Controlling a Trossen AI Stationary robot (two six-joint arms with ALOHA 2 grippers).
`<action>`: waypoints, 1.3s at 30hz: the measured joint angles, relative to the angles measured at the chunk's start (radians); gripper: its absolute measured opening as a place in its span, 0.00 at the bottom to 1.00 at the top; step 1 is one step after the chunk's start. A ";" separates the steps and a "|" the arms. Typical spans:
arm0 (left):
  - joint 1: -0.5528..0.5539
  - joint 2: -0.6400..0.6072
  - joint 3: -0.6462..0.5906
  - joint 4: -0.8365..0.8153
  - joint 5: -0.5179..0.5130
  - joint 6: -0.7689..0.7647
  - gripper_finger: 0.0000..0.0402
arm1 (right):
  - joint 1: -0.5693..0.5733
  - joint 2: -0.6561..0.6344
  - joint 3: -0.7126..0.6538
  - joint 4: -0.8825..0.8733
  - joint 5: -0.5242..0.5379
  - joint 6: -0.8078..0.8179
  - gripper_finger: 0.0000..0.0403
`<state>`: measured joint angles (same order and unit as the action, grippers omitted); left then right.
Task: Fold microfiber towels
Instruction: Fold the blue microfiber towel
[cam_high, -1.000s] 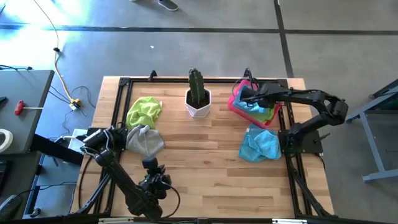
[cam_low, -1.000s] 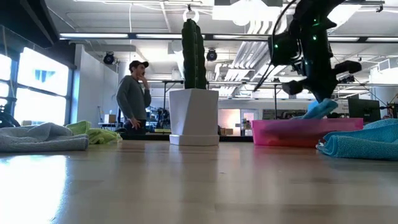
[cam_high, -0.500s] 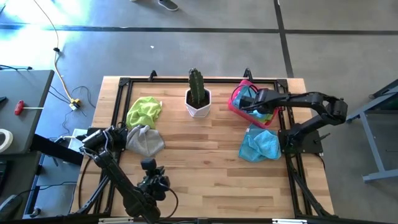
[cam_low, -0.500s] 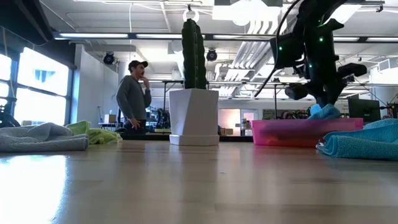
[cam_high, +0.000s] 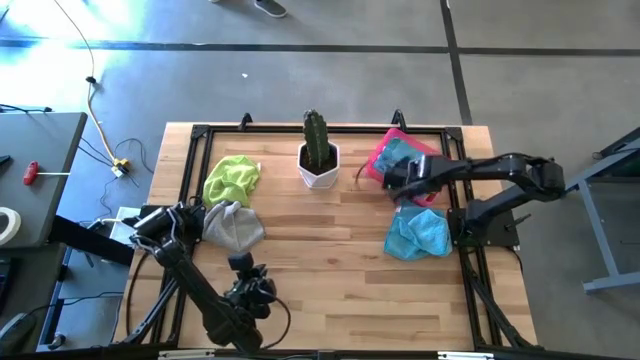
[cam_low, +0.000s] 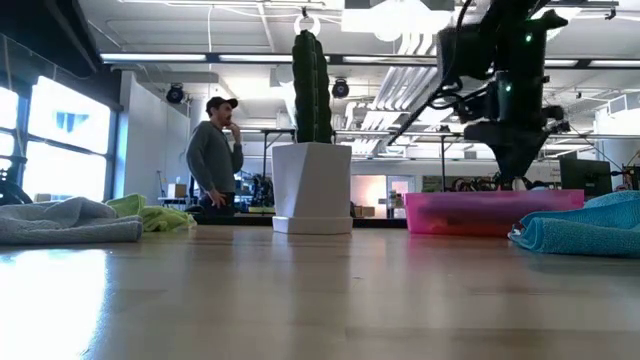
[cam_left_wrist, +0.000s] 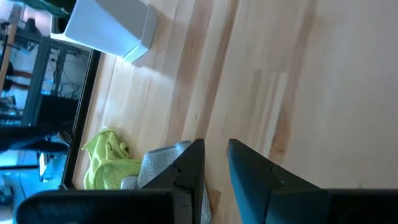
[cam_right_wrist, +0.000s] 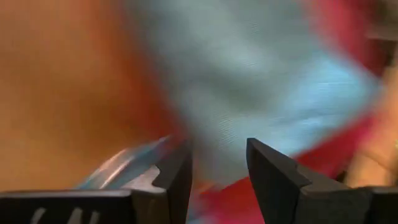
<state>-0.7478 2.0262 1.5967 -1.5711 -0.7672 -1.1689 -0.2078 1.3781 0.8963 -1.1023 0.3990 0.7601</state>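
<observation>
Right pincer (cam_high: 392, 183) opening above tray; pink tray (cam_high: 381, 158) holds blue towel (cam_high: 400, 153), probably.

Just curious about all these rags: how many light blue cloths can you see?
2: one light blue cloth lies on the table's right side, the other in the pink tray. More may hide beneath.
</observation>
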 joint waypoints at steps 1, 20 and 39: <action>0.007 0.000 0.000 0.000 -0.002 -0.006 0.16 | 0.037 0.000 0.000 0.023 -0.069 -0.047 0.36; 0.114 0.000 -0.001 0.167 0.030 0.026 0.16 | 0.493 0.051 -0.004 -0.035 -0.318 0.339 0.36; 0.110 0.000 -0.001 0.209 0.058 0.028 0.16 | 0.504 0.187 -0.004 -0.018 -0.333 0.206 0.10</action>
<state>-0.6380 2.0262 1.5959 -1.3617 -0.7092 -1.1408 0.2966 1.5654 0.8921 -1.1206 0.0663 0.9664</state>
